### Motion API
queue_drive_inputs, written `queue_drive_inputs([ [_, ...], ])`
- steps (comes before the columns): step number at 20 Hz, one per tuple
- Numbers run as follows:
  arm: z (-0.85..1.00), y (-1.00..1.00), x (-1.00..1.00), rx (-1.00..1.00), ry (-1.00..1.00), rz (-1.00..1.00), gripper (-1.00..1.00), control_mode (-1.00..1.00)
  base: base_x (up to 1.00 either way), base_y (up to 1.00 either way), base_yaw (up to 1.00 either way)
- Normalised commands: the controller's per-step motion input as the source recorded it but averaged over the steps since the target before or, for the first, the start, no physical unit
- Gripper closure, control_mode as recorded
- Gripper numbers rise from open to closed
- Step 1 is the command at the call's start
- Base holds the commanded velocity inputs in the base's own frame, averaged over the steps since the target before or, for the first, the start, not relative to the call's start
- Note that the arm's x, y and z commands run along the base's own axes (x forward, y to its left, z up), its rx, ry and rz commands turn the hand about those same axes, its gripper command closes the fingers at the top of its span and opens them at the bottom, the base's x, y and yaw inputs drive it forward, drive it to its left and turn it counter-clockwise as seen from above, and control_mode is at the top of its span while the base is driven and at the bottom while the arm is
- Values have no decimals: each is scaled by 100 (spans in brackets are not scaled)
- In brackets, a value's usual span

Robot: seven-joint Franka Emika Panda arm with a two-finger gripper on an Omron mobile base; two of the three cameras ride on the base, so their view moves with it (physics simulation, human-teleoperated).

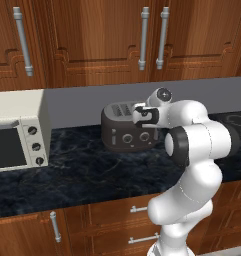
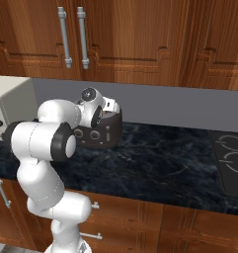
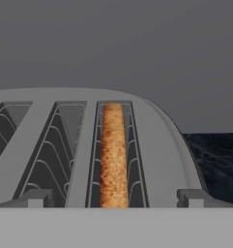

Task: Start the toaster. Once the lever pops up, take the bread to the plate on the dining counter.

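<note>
The dark grey toaster (image 1: 123,136) stands on the black marbled counter against the wall, also seen from the other side as toaster (image 2: 101,134). Its two knobs face forward, and a small lever (image 1: 113,134) sits at each end of the front. In the hand view the slotted toaster top (image 3: 159,145) lies close below, and the tan bread (image 3: 113,155) sits raised in the right-hand slot. My gripper (image 3: 115,198) is open just above that slot, one fingertip on either side of the bread. From the base, my gripper (image 1: 143,118) hangs over the toaster's right end. The plate and dining counter are out of view.
A cream-white toaster oven (image 1: 17,135) stands on the counter (image 1: 82,175) left of the toaster. A black cooktop (image 2: 230,160) is inset at the far right. Wooden wall cabinets hang above the grey backsplash, and drawers run below the counter edge.
</note>
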Motion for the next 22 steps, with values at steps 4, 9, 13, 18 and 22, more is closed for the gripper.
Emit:
queue_drive_inputs([
  [4,-2,0,0,0,0,0,-100,-100,0,0,0],
  [9,-5,0,0,0,0,0,-100,-100,0,0,0],
  [13,-5,0,0,0,0,0,-100,-100,0,0,0],
  [18,-5,0,0,0,0,0,100,-100,0,0,0],
  [22,-3,0,0,0,0,0,100,-100,0,0,0],
])
